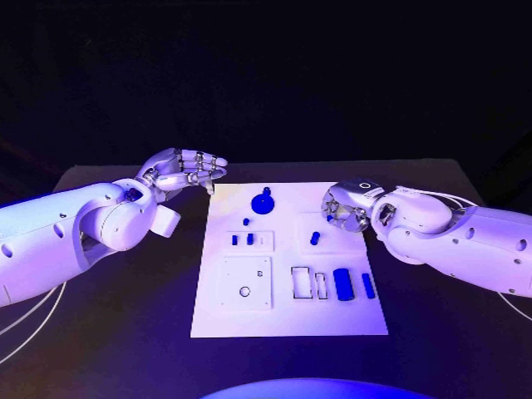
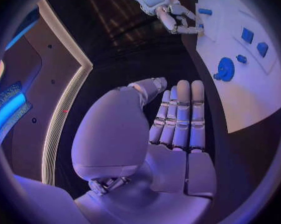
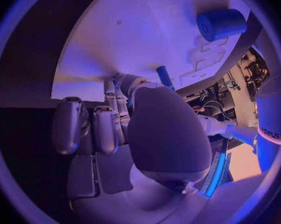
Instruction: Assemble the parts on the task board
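Task board [image 1: 290, 312], white rectangular plate, small blue parts [image 1: 342, 284] in recesses

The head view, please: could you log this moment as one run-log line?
left hand: off board, holds nothing | right hand: at task board right edge | blue parts: on board

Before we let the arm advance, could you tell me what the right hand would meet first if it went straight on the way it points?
Probably the task board itself: the right hand sits at its right edge, fingers aimed inward over the white surface toward a small blue part. Depth is unclear.
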